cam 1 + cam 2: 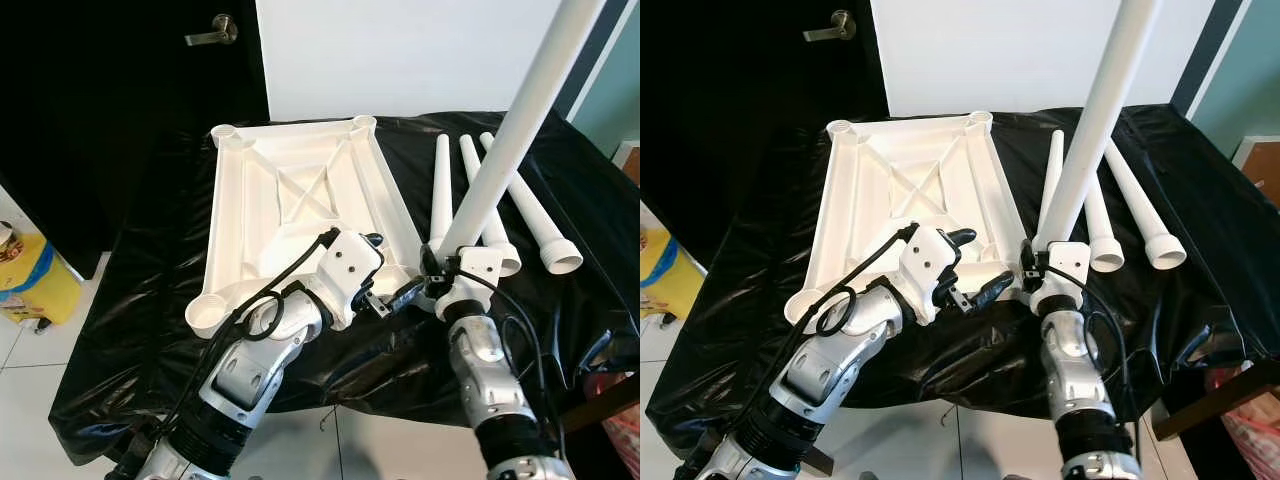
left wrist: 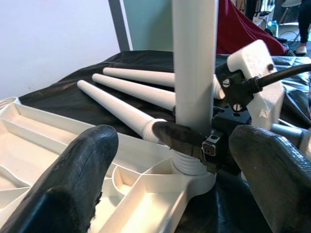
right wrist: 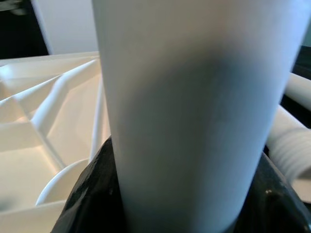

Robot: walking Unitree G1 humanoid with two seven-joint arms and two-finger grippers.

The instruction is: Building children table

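Nearest me, the right hand [image 1: 437,272] is clamped on the upright leg [image 1: 510,140], low down where its threaded foot meets the near right corner socket of the overturned tabletop [image 1: 290,200]. The grip sits close to the base, so the long stretch of leg above has plenty of leverage; if it leans as it is turned, I'd expect the thread to cross or the foot to pop out of the socket.

Just beside it, the left hand [image 1: 970,265] hovers over the tabletop's near edge with its fingers [image 2: 73,189] apart, holding nothing. With nothing pinning the tabletop, twisting the leg could spin or slide it on the slick black sheet covering the counter [image 1: 140,290].

Further back, three spare legs [image 1: 470,190] lie side by side on the sheet, near enough that a shifting tabletop could roll them.
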